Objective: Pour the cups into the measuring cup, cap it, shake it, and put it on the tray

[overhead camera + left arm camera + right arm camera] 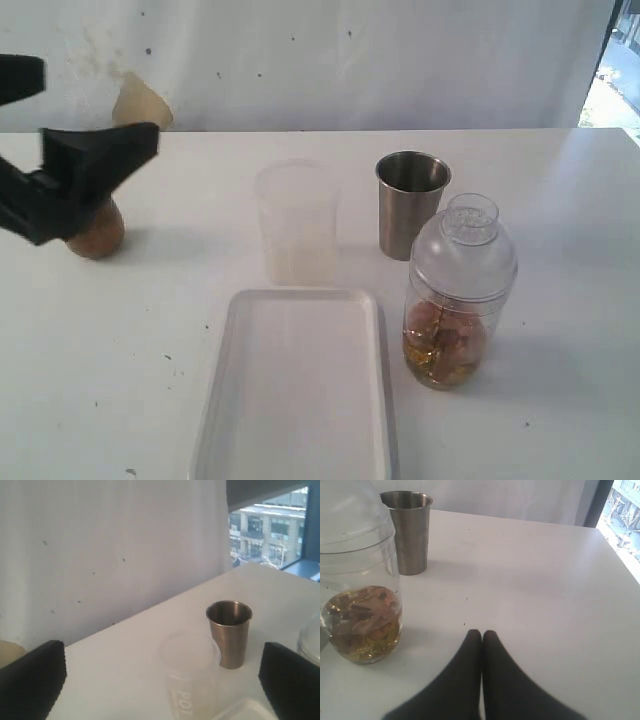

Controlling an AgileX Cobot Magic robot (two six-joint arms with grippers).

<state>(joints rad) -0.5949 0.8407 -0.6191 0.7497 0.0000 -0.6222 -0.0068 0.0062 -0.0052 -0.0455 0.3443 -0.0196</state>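
I read "POT" on frosted beaker point(190, 680); rest illegible. My left end effector point(162, 647) spread wide, empty. My right end effector point(481, 634) fully closed, empty, above table point(545, 580).

White table point(560, 200) with a tray point(300, 440) at its near edge, a frosted beaker point(295, 225) and steel tumbler point(410, 205) mid-table, a capped measuring cup point(458, 300), a wooden cup point(98, 235) toward the left edge.

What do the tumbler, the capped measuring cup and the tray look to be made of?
Tumbler: metal, probably brushed steel, going by the dull grey sheen and brighter rim.
Measuring cup: clear plastic, it seems. The amber contents show through its wall, and the domed cap is see-through too.
Tray: white, smooth, faintly glossy. It could be plastic or enamelled metal; I cannot tell which.
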